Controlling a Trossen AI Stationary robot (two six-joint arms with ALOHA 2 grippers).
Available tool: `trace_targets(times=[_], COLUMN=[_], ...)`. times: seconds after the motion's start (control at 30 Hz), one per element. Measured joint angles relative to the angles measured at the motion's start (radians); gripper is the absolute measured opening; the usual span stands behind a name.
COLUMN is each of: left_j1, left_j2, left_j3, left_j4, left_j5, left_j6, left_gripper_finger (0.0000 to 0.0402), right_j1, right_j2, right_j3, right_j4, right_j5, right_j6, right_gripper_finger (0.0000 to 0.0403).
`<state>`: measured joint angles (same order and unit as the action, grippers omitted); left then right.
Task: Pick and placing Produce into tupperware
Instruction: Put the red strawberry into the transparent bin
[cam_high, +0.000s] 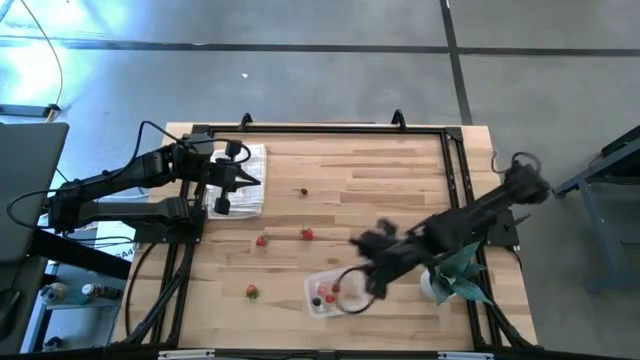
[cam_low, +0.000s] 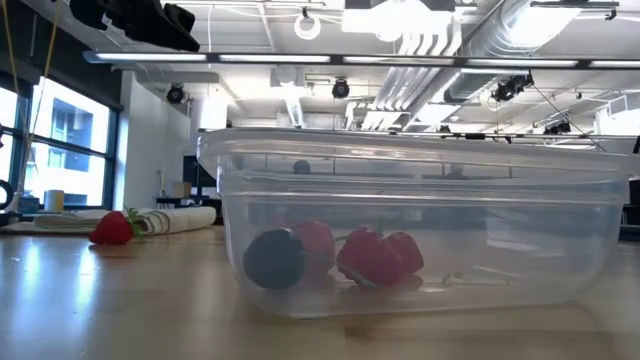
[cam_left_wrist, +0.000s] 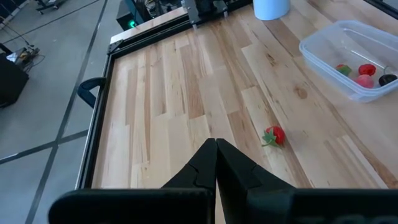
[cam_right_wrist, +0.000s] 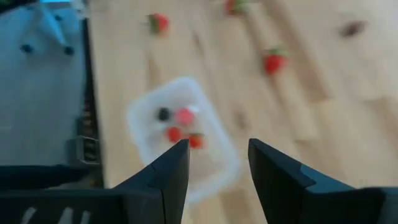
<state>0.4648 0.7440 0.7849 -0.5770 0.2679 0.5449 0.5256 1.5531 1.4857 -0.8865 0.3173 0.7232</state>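
The clear tupperware (cam_high: 335, 293) stands near the table's front edge and holds a dark piece (cam_low: 272, 258) and red pieces (cam_low: 370, 255) of produce. Loose produce lies on the wood: red pieces (cam_high: 262, 241), (cam_high: 307, 234), (cam_high: 251, 292) and a dark one (cam_high: 304, 192). My right gripper (cam_right_wrist: 217, 155) hangs open and empty above the table, just beyond the tupperware (cam_right_wrist: 180, 134); in the high view it (cam_high: 360, 240) is blurred. My left gripper (cam_left_wrist: 216, 146) is shut, raised over the far-left part of the table, touching nothing.
A white checked cloth (cam_high: 240, 180) lies under the left gripper. A teal spiky plant in a white pot (cam_high: 450, 275) stands right of the tupperware, beneath the right arm. Black rails (cam_high: 455, 170) frame the table; bare wood lies in the middle.
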Motion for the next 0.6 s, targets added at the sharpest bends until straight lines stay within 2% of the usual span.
trace_targets(times=[0.2, 0.37, 0.5, 0.6], left_j1=[0.000, 0.000, 0.000, 0.000], left_j2=[0.000, 0.000, 0.000, 0.000], left_j3=[0.000, 0.000, 0.000, 0.000], left_j4=[0.000, 0.000, 0.000, 0.000], left_j5=[0.000, 0.000, 0.000, 0.000], left_j6=[0.000, 0.000, 0.000, 0.000], left_gripper_finger=[0.0001, 0.0001, 0.0001, 0.0001], right_j1=[0.060, 0.142, 0.213, 0.249], right_j2=[-0.163, -0.239, -0.323, -0.423], right_j3=[0.000, -0.008, -0.106, -0.257], right_j4=[-0.317, -0.510, -0.547, -0.462], right_j5=[0.174, 0.284, 0.357, 0.389], right_j6=[0.111, 0.248, 0.356, 0.410], right_gripper_finger=[0.0155, 0.0153, 0.0142, 0.0136])
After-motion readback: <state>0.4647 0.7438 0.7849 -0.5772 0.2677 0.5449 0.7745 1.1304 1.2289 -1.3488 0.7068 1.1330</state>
